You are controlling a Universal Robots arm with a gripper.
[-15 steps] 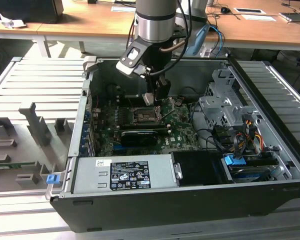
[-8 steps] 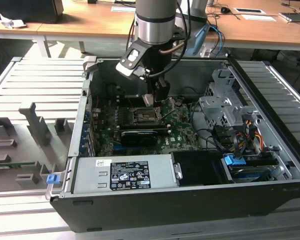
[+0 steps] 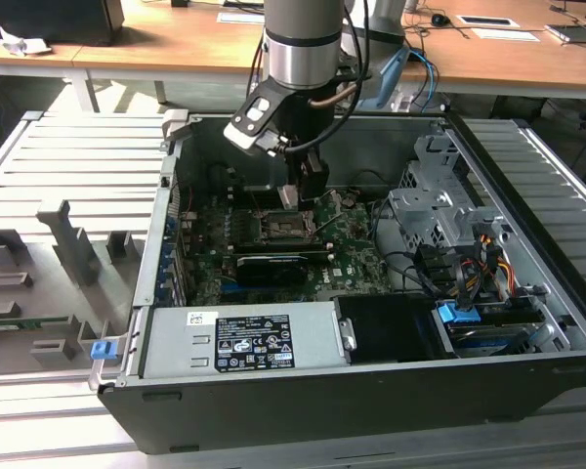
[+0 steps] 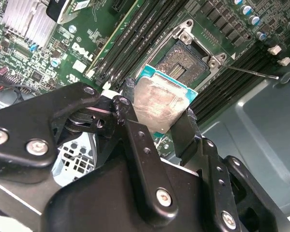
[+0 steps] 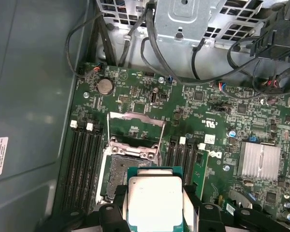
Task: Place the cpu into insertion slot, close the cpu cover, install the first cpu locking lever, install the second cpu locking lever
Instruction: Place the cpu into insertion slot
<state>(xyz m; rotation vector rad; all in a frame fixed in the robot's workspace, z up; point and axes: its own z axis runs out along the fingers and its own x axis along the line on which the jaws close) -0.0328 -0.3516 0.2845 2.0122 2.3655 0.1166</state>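
Our black end effector is clenched on the edges of the small square cpu with the silvery-beige metal top, just above the open insertion slot on the green motherboard. We judge that a skewed or off-centre descent could bend the socket contacts.

Cpu: small flat square, pale silvery top, green-blue rim. Pinched by opposite edges in gripper, hanging above insertion slot, not seated. Slot bare, dark contact field exposed, mid-motherboard in exterior view. Cpu cover: thin silvery frame with square window, swung up open along one slot edge. One locking lever: thin rod, unlatched, angled away from slot.
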